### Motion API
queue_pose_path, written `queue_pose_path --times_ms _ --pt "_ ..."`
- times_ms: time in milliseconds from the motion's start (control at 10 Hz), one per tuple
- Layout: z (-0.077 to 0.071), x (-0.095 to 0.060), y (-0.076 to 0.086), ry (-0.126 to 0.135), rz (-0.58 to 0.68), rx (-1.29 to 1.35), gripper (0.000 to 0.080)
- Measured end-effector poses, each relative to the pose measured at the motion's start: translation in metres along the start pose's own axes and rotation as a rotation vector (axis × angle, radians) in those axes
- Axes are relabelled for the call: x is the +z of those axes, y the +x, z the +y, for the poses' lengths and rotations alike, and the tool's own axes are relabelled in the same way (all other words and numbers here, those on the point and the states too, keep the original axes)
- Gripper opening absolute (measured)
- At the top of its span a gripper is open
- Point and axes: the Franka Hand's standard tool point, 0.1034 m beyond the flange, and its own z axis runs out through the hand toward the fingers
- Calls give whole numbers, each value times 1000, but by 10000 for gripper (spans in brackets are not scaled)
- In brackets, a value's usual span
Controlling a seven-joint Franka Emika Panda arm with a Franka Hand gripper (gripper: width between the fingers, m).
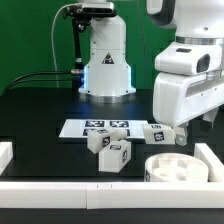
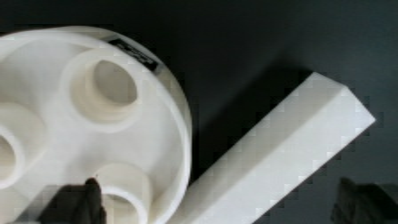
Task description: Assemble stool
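The stool is judged barely begun. The seat [image 1: 172, 168] is laid flat on the counter [image 1: 40, 110] with its sockets upward. It is tucked against the border rail [image 2: 294, 140] at the front corner on the exterior view's right. No leg is fitted. Three legs [image 1: 104, 143] are seen lying loose by the marker board [image 1: 80, 127], apart from the seat. The gripper [image 1: 172, 135] is poised just above the seat's far edge, its jaws spread wide and nothing grasped. Every leg remains to be fetched, stood in a socket and fastened.
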Motion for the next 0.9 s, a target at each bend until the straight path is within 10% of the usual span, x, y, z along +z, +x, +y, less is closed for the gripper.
queue_pose_path --times_ms 300,900 --pt "-35 1 -30 -15 26 218 648" --pt "-23 -3 -30 -13 39 223 648"
